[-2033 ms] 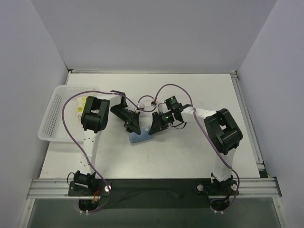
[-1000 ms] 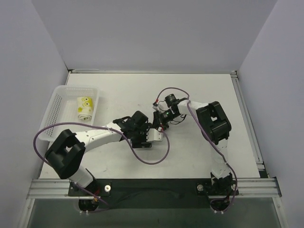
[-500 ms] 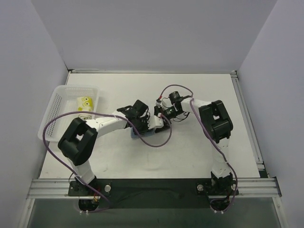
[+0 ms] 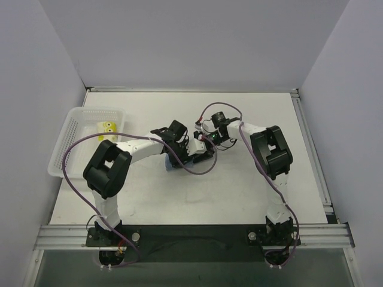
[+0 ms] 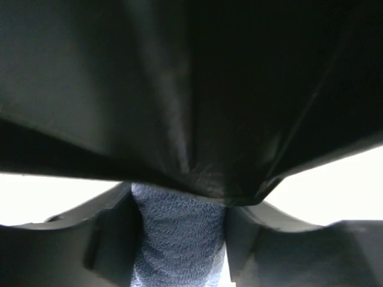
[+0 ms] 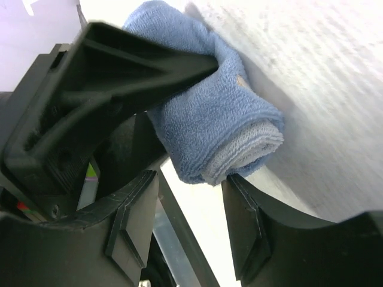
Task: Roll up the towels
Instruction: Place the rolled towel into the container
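the blue towel [image 6: 209,113] feels soft, light, springy; my left gripper [image 5: 179,239] pinches it, my right gripper [image 6: 191,197] straddles its end, grip unclear; i'd hold mid-roll.

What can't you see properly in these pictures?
Top view: the blue towel is mostly hidden under both arms.
Left wrist view: a dark, blurry shape covers the top; the towel's ends are cut off.
Top view: the printed towel in the basket is too small for detail.
Left claw, right claw: gripping or not, unclear.
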`<action>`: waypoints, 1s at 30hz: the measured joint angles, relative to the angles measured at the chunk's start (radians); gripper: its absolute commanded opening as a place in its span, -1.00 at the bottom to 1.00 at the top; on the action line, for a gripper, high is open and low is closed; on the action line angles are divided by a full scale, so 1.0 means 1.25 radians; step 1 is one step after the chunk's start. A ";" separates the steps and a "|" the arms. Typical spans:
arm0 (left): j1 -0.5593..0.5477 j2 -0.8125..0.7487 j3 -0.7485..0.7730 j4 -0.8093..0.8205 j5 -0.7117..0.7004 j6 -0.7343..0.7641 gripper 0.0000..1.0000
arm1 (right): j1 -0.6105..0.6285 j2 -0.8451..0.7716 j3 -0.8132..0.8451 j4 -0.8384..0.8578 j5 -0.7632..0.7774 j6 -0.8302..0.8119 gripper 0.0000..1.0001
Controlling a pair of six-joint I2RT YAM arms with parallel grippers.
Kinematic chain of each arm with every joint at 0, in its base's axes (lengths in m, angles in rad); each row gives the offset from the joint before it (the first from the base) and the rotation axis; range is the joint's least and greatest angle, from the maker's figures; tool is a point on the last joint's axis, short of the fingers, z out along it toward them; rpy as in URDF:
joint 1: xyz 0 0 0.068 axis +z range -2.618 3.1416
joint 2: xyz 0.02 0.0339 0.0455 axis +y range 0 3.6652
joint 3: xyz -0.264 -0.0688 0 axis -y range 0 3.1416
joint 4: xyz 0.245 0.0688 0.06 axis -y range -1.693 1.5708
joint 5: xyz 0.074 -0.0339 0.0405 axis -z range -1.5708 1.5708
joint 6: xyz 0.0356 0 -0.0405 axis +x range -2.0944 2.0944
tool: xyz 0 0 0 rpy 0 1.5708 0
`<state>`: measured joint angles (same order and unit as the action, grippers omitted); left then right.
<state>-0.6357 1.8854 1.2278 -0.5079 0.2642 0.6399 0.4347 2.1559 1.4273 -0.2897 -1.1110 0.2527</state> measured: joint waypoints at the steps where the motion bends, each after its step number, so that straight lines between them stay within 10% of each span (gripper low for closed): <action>1: 0.000 0.005 0.005 0.002 -0.003 -0.001 -0.14 | -0.005 0.000 0.000 -0.002 0.001 0.000 -0.03; 6: -0.001 0.005 0.012 0.014 -0.005 -0.006 -0.64 | -0.058 -0.001 0.000 -0.029 0.009 -0.016 0.17; 15: 0.085 -0.009 0.080 -0.178 -0.020 -0.079 -0.91 | -0.204 -0.072 0.021 -0.131 0.012 -0.075 0.54; 30: 0.703 -0.028 0.483 -0.426 -0.021 -0.191 -1.00 | -0.209 -0.103 0.042 -0.259 0.055 -0.175 0.55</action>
<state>0.2432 1.8503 1.8313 -1.0405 0.2375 0.4011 0.1730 2.0266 1.4796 -0.6132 -1.0428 0.0345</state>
